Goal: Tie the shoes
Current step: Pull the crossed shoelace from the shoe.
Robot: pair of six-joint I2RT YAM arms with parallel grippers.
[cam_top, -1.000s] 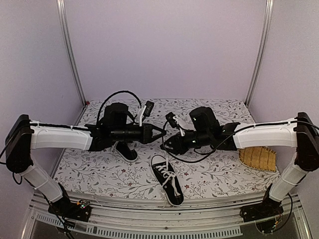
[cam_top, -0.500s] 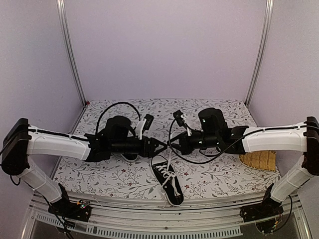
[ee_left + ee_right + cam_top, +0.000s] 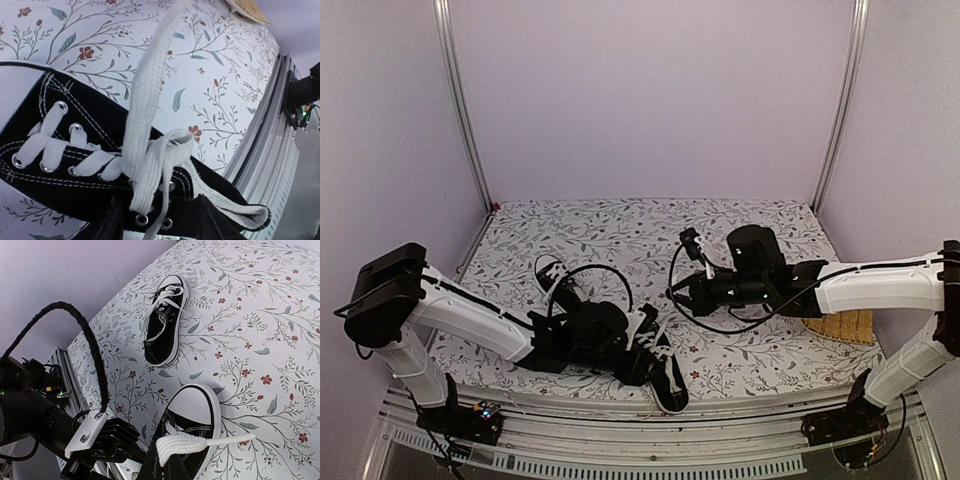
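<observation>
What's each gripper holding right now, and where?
Right gripper is shut on the near shoe's lace, close to its tip. Left gripper is open, gripping nothing.

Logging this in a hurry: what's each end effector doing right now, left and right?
Left end effector: open, at the near shoe, its laces between the fingers.
Right end effector: closed on a white lace.

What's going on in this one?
Two robot arms are tying a black sneaker near the table's front edge. The right gripper is shut on a white lace pulled up from the shoe. The left gripper sits low over the eyelets, jaws apart. The second sneaker lies untouched.
</observation>
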